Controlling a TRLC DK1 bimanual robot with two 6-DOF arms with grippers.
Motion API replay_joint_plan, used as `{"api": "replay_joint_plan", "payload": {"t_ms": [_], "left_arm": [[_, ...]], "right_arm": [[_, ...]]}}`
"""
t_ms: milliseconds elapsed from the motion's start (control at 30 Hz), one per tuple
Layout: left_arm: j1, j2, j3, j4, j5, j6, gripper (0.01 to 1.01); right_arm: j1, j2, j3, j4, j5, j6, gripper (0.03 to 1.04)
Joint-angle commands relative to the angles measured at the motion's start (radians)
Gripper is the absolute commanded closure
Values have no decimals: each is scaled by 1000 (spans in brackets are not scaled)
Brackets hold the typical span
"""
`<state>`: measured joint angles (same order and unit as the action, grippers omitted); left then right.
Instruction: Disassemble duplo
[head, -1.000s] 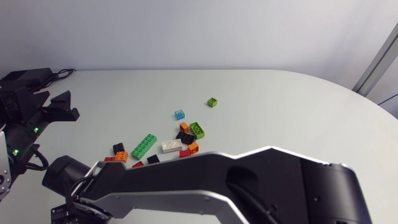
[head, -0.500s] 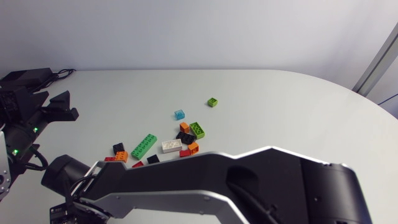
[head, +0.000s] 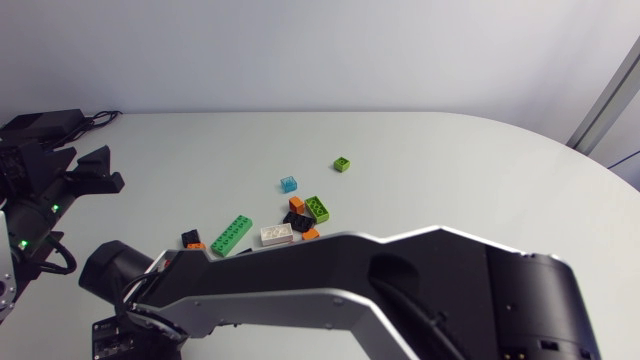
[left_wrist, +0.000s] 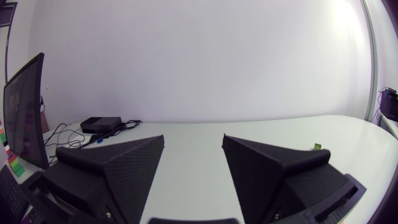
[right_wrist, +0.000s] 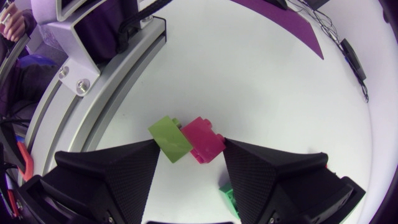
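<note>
While left end effector (left_wrist: 193, 139) gapes, right one (right_wrist: 191, 144) clamps duplo (right_wrist: 170, 139).

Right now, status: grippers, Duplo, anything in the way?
Left gripper open, empty. Right gripper at lime brick touching pink brick, grip unclear. Loose bricks mid-table, apart from both grippers.

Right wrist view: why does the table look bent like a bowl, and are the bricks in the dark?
Right wrist view: the fisheye lens curves the table; the pink and lime bricks between the right fingers are evenly lit, not dark. Left wrist view: the same lens bends the table's far edge, and the left fingers show as dark wedges. Head view: soft light, faint shadows.
</note>
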<state>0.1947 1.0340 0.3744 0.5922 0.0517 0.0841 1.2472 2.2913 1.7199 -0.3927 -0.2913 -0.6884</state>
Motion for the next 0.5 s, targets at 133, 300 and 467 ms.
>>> {"api": "replay_joint_plan", "payload": {"t_ms": [133, 300, 467], "left_arm": [[8, 14, 34, 18, 0, -27, 346], [0, 15, 32, 17, 13, -27, 344], [-24, 14, 31, -6, 112, -24, 303]], "right_arm": [[-54, -130, -11, -49, -2, 4, 559], [-112, -197, -39, -49, 18, 9, 559], [-155, -237, -79, -38, 83, 6, 554]]}}
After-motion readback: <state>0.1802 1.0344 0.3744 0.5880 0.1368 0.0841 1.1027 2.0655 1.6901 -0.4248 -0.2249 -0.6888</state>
